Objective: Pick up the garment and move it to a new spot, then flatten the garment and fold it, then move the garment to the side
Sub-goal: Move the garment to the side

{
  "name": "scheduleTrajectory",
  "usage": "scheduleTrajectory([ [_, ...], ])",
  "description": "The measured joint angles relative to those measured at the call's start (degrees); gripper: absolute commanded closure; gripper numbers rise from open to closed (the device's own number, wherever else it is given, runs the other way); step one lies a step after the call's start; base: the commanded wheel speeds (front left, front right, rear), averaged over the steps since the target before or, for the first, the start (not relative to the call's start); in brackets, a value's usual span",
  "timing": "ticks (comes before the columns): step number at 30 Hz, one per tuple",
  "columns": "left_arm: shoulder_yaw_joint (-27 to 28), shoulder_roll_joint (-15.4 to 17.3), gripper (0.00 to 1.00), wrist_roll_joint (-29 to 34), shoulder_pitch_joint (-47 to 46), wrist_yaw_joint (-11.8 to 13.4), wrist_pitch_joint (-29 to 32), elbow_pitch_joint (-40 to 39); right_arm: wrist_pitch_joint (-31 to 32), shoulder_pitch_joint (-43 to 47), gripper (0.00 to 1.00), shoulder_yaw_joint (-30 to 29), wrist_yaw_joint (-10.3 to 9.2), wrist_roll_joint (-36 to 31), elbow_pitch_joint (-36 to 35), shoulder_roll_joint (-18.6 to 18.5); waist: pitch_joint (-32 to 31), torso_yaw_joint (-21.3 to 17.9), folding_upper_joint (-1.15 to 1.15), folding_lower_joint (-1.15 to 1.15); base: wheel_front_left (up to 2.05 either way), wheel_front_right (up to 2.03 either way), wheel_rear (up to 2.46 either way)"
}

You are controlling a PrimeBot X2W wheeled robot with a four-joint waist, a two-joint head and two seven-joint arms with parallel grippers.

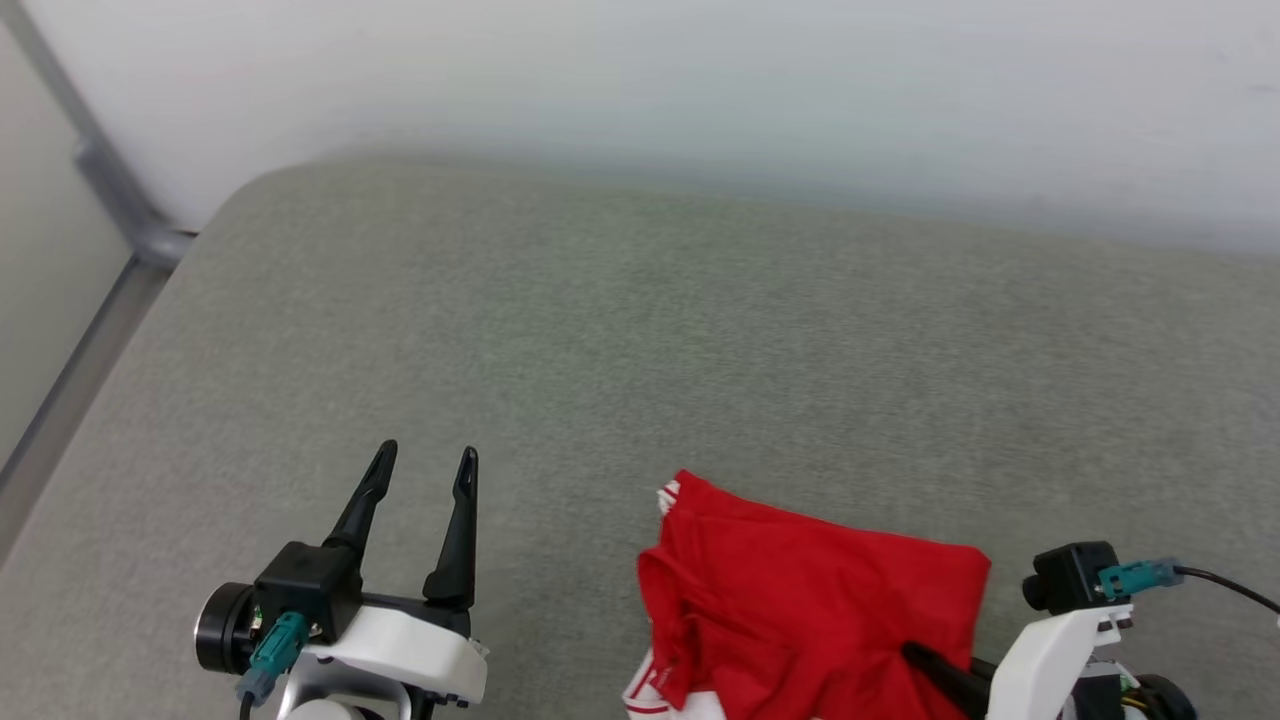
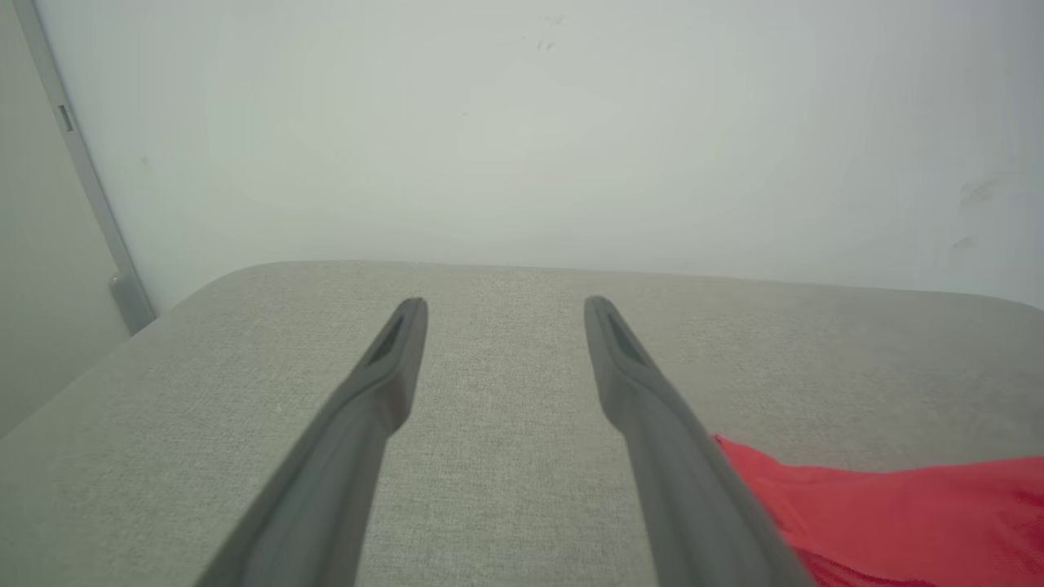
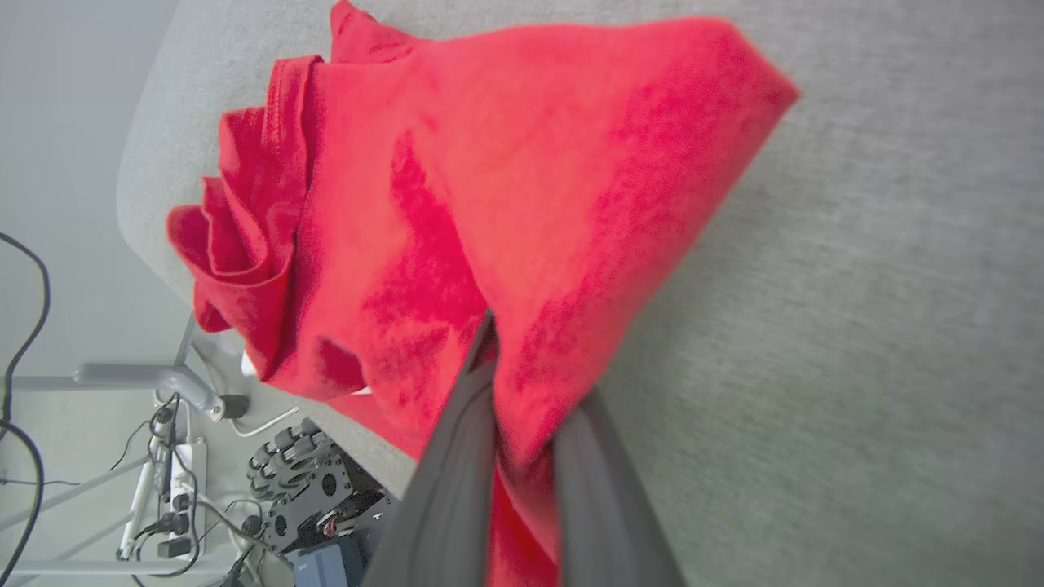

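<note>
The garment [image 1: 800, 590] is a crumpled red heap at the near edge of the grey padded table [image 1: 640, 330], with striped white trim showing at its far-left corner and near-left edge. My right gripper [image 1: 925, 660] reaches into the heap's near-right side. In the right wrist view its two dark fingers stand close together with red cloth of the garment [image 3: 506, 163] pinched between them and draped over one tip; the right gripper [image 3: 522, 367] is shut on it. My left gripper [image 1: 427, 455] hovers open to the garment's left, holding nothing. In the left wrist view, the left gripper [image 2: 506, 306] points at the far wall, with the garment [image 2: 897, 514] at lower right.
A pale wall rises right behind the table's far edge. A grey metal frame [image 1: 110, 190] runs down the left side. Past the table's near edge, the right wrist view shows a wheeled base [image 3: 302, 473], cables and a power strip [image 3: 175, 481] on the floor.
</note>
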Motion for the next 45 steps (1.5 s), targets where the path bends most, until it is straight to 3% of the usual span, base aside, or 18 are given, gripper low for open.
scheduleTrajectory([
  [6, -0.1, 0.3, 0.0, 0.6, 1.5, 0.3, 0.0, -1.0, 4.1, 1.0, 1.0, -2.3, 0.0, -3.7, -2.5, -2.7, -1.5, -5.3, 0.0, 0.0, 0.0, 0.0, 0.0],
  [14, 0.1, 1.1, 0.0, 1.2, 1.6, 0.4, 0.0, -3.4, 7.2, -4.1, 1.0, -0.4, 0.0, -6.9, -7.5, -7.6, -0.9, -15.5, 0.0, 0.0, 0.0, 0.0, 0.0],
  [21, -0.3, 3.1, 0.0, 2.5, -2.4, -0.7, 0.6, -6.1, 7.9, -11.2, 1.0, -0.9, 0.0, -9.7, -9.1, -10.9, 3.7, -23.8, 0.0, 0.0, 0.0, 0.0, 0.0],
  [26, -0.6, 5.1, 0.0, 3.8, -6.3, -1.7, 1.8, -9.1, 7.0, -15.4, 1.0, -3.8, 0.02, -12.6, -6.1, -12.2, 9.3, -27.5, 0.0, 0.0, 0.0, 0.0, 0.0],
  [35, -1.4, 7.6, 0.0, 5.5, -11.7, -3.5, 3.9, -14.8, 3.5, -24.4, 1.0, -12.9, 0.02, -19.3, 4.5, -15.0, 19.9, -30.3, 0.0, 0.01, 0.0, 0.0, 0.0],
  [45, -3.2, 8.7, 0.0, 6.5, -17.3, -5.8, 5.3, -18.8, -2.7, -34.8, 1.0, -26.0, 0.03, -27.5, 15.4, -16.0, 28.9, -27.5, 0.0, 0.01, 0.0, 0.0, 0.0],
])
